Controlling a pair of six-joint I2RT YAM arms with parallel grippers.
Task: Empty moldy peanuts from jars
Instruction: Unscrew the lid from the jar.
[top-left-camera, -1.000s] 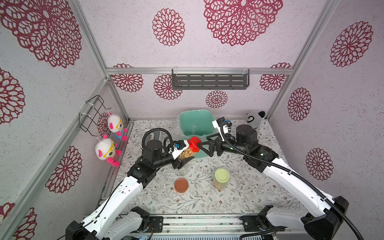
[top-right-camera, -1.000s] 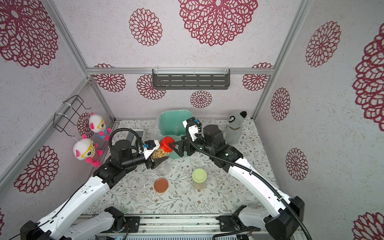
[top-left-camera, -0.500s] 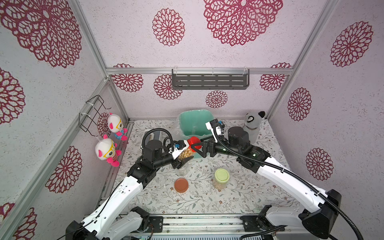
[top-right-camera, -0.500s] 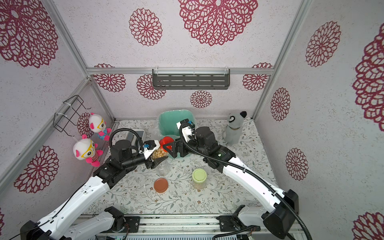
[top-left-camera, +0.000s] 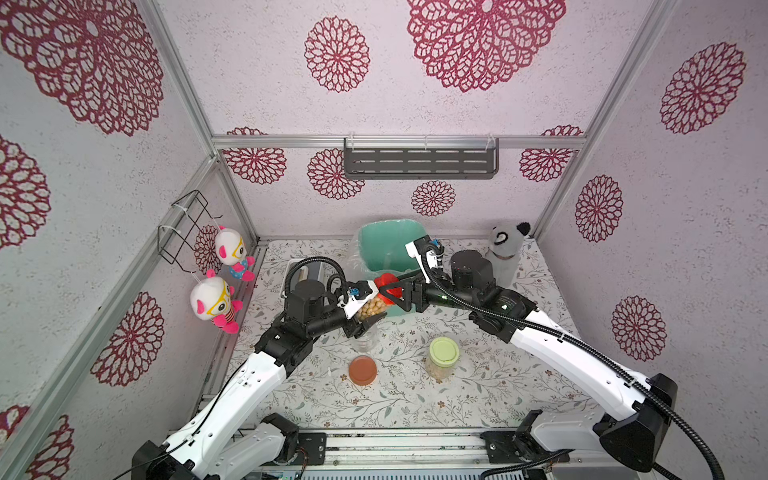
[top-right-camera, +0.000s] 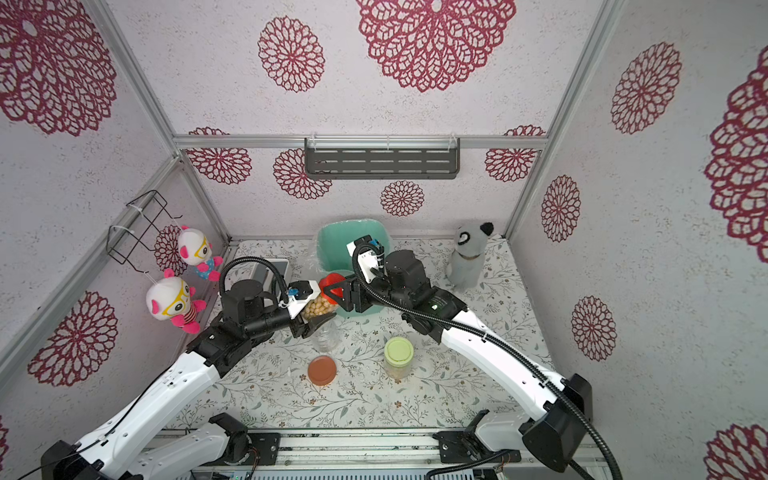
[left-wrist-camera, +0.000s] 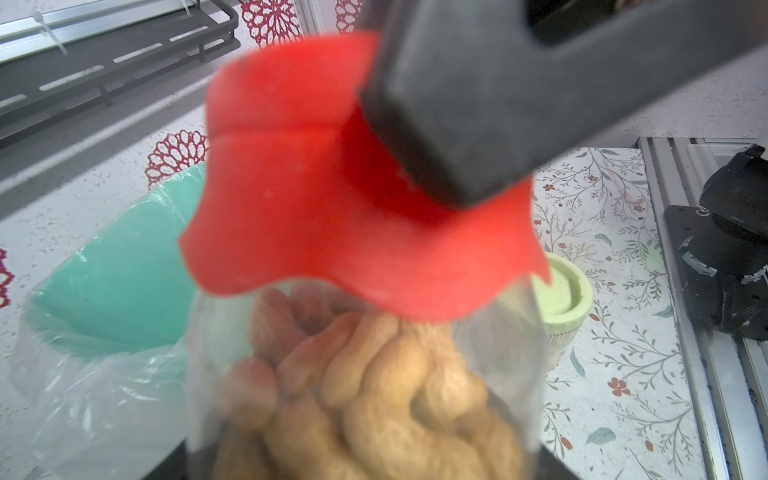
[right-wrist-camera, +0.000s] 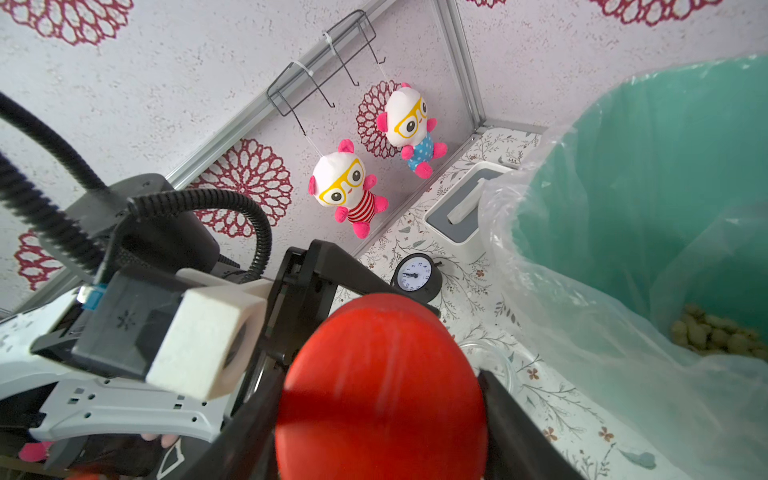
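1 open jar stands empty; left hand grips the red-lidded jar, right hand straddles its lid, grip unclear; green-lidded jar stays full.

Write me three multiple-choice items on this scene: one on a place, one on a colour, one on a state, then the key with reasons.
1. Where is the brown lid?
A. on the table, beside the empty jar
B. in the bin
C. on the wall shelf

2. What colour is the lid on the peanut jar held by the left gripper?
A. green
B. red
C. brown

3. How does the green-lidded jar stand?
A. on its side
B. upright, lid off
C. upright, lid on

Key:
1 A: it lies flat on the cloth next to the clear jar.
2 B: the red lid caps the tilted jar.
3 C: both top views show its lid seated on top.
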